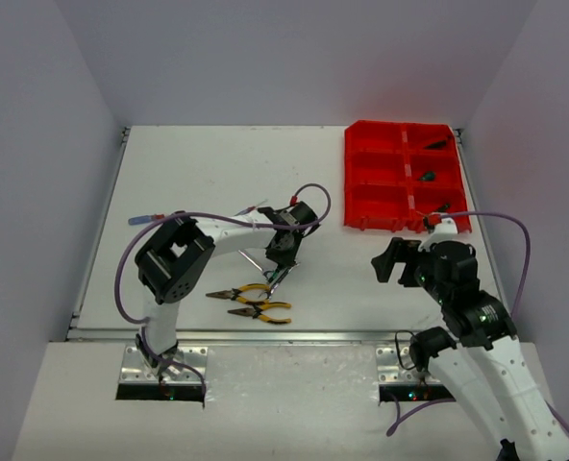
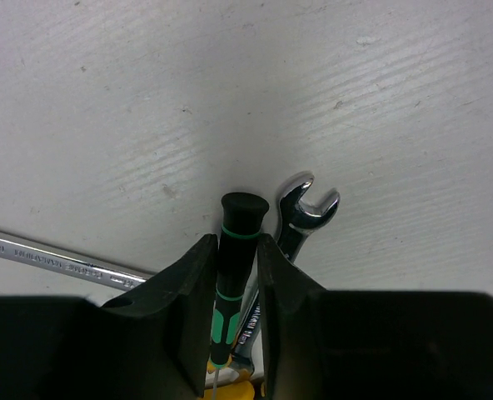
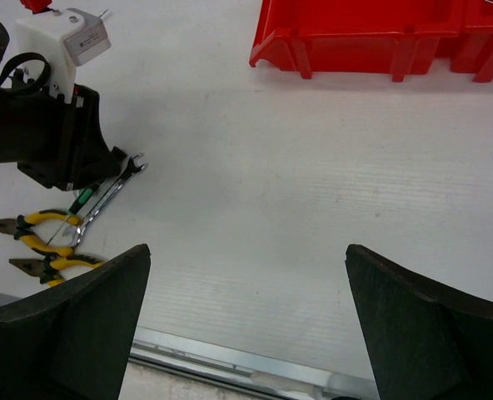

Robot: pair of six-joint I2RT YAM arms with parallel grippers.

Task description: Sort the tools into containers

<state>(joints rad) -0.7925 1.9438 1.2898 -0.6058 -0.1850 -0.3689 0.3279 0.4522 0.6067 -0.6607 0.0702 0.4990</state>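
My left gripper (image 1: 283,253) is down at the table and shut on a black, green-banded screwdriver (image 2: 234,267), whose handle sits between the two fingers. A silver wrench (image 2: 306,212) lies right beside it, and a second wrench (image 2: 55,260) lies to the left. Two yellow-handled pliers (image 1: 243,291) (image 1: 262,311) lie just in front of that gripper. The red tray (image 1: 381,182) stands at the far right with dark tools in its right-hand bins (image 1: 426,176). My right gripper (image 3: 246,275) is open and empty, hovering over bare table before the tray.
A thin blue-and-red screwdriver (image 1: 145,220) lies at the left behind the left arm. The table's metal front edge (image 3: 255,367) runs just below the right gripper. The tray's near wall (image 3: 355,42) shows at the top of the right wrist view.
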